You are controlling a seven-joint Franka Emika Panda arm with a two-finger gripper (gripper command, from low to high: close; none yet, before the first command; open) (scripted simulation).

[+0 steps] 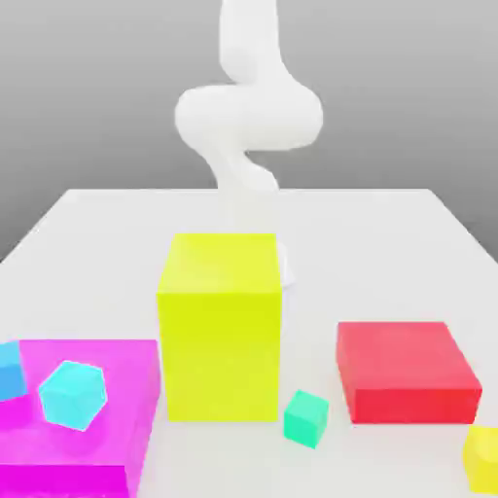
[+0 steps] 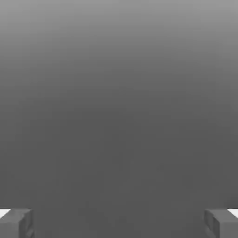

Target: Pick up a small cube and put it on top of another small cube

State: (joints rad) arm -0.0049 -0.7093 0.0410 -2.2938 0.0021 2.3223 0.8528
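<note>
The small yellow cube (image 1: 483, 457) lies on the white table (image 1: 389, 243) at the near corner on the exterior view's right, cut off by the frame edge. The light cyan cube (image 1: 72, 394) sits on top of a flat magenta block (image 1: 107, 457) at the near left. My white arm (image 1: 248, 112) rises at the far side of the table, behind a tall yellow block, well away from both cubes. In the hand view my gripper (image 2: 119, 224) is open, its grey fingertips (image 2: 17, 224) spread wide with nothing between them and only plain grey beyond.
A tall large yellow block (image 1: 222, 326) stands mid-table. A flat red block (image 1: 407, 372) lies to its right, with a small teal-green cube (image 1: 306, 417) between them. A deeper blue cube (image 1: 9, 370) shows at the left edge.
</note>
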